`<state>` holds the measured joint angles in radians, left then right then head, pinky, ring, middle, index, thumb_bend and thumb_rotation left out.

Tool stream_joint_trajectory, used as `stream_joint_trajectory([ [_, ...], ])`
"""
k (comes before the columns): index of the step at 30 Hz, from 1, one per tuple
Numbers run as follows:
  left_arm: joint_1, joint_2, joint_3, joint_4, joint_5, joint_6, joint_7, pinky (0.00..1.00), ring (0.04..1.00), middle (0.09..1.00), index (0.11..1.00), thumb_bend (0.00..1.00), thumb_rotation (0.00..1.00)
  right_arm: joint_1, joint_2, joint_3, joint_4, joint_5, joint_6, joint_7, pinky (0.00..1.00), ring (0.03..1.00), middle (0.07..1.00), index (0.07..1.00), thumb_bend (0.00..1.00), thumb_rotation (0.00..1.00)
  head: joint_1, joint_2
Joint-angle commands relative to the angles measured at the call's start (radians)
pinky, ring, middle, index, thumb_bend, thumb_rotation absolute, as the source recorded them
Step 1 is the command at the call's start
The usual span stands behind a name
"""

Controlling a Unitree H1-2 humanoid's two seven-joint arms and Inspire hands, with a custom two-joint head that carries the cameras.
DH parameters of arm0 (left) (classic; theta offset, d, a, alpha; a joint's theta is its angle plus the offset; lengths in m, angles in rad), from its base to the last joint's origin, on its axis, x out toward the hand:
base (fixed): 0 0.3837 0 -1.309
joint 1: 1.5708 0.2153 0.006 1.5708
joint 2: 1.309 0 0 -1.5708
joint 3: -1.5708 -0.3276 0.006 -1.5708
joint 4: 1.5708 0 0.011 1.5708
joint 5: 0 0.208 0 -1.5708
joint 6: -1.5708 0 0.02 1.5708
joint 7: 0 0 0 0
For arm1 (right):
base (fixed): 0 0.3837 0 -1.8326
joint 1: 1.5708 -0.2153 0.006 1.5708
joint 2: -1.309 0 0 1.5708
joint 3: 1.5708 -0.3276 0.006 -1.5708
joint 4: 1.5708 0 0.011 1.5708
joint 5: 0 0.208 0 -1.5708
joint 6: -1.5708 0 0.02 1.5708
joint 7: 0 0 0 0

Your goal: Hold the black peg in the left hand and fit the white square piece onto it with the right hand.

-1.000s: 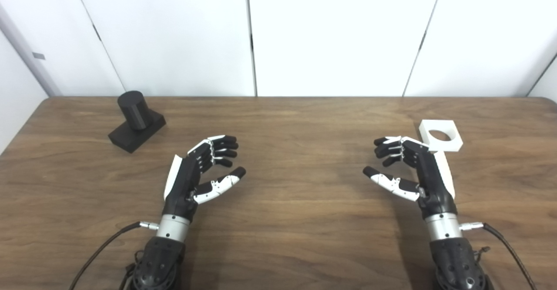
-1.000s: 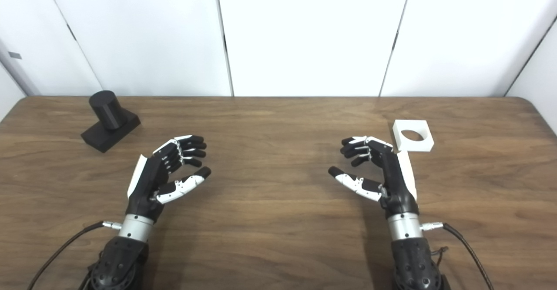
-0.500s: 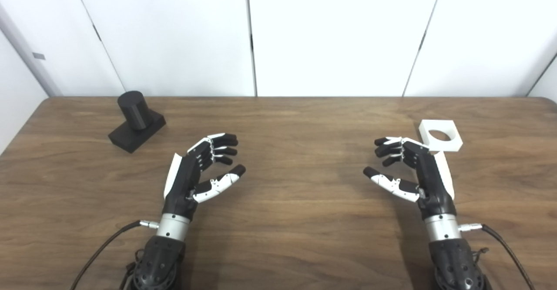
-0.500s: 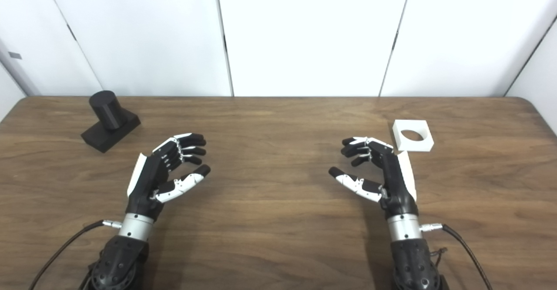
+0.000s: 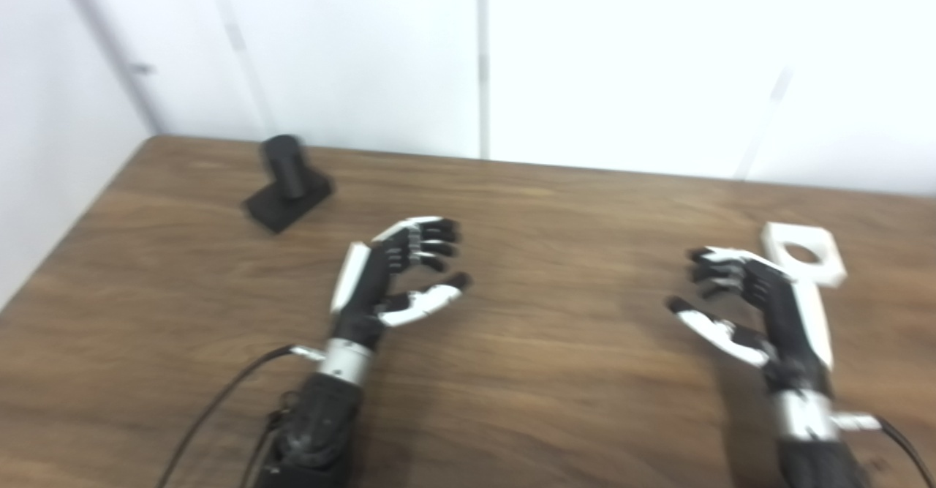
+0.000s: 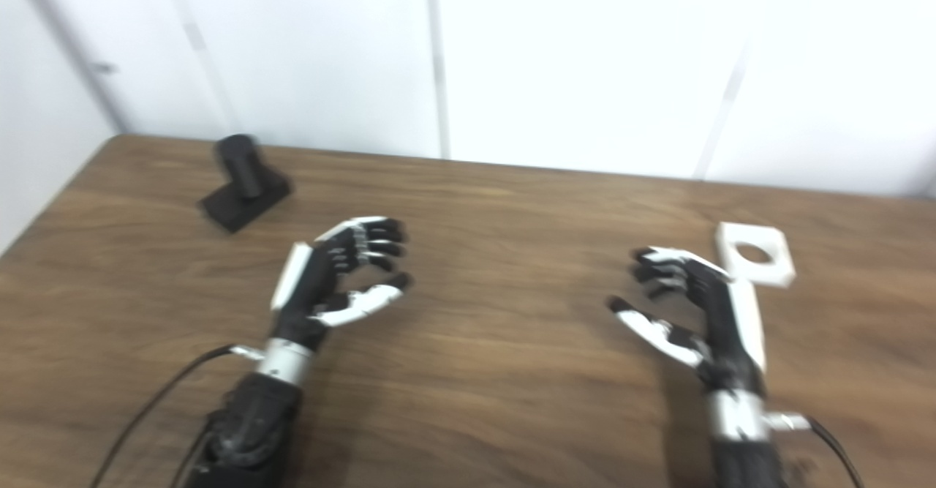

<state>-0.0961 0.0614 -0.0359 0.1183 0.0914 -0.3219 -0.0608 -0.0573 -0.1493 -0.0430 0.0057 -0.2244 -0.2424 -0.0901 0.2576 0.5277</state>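
The black peg (image 5: 287, 187), a cylinder on an oblong base, stands at the far left of the wooden table (image 5: 556, 210). The white square piece (image 5: 803, 253) with a round hole lies flat at the far right. My left hand (image 5: 398, 283) is open and empty above the table, well to the right of and nearer than the peg. My right hand (image 5: 746, 305) is open and empty, just left of and nearer than the white piece. Both views are blurred.
White wall panels (image 5: 599, 56) stand behind the table's far edge. The table's left edge (image 5: 66, 224) runs close to a side wall. Cables (image 5: 219, 407) trail from both wrists toward the near edge.
The whole picture has shifted and blurred, so the camera has turned left. The hands, peg and white piece keep their places relative to each other.
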Motion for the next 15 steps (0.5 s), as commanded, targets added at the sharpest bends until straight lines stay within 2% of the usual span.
stream_joint_trajectory([
  [1, -0.020, -0.016, -0.011, 0.025, 0.018, -0.027, 0.020, 0.57, 0.651, 0.687, 0.681, 0.65, 0.14, -0.025, -0.014, -0.010, -0.024, 0.024, -0.048, 0.001, 0.45, 0.563, 0.657, 0.494, 0.50, 0.12, 0.001, 0.000],
  [3, -0.024, -0.025, -0.016, 0.027, 0.041, -0.016, 0.033, 0.55, 0.647, 0.687, 0.678, 0.65, 0.14, -0.025, -0.016, -0.016, -0.026, 0.037, -0.040, 0.002, 0.45, 0.561, 0.655, 0.494, 0.50, 0.12, 0.048, -0.012],
  [6, -0.029, -0.036, -0.020, 0.033, 0.051, -0.012, 0.041, 0.53, 0.645, 0.691, 0.679, 0.66, 0.14, -0.023, -0.014, -0.021, -0.043, 0.041, -0.014, 0.002, 0.45, 0.560, 0.651, 0.493, 0.50, 0.12, 0.076, -0.016],
  [10, -0.035, -0.040, -0.024, 0.041, 0.067, -0.021, 0.049, 0.53, 0.649, 0.695, 0.678, 0.65, 0.13, -0.015, 0.000, -0.021, -0.107, 0.037, 0.062, 0.006, 0.47, 0.572, 0.658, 0.493, 0.50, 0.12, 0.088, -0.020],
  [15, -0.038, -0.041, -0.024, 0.045, 0.062, -0.026, 0.053, 0.52, 0.648, 0.695, 0.670, 0.65, 0.11, -0.013, 0.005, -0.017, -0.142, 0.037, 0.093, 0.011, 0.46, 0.571, 0.659, 0.492, 0.49, 0.12, 0.088, -0.020],
])
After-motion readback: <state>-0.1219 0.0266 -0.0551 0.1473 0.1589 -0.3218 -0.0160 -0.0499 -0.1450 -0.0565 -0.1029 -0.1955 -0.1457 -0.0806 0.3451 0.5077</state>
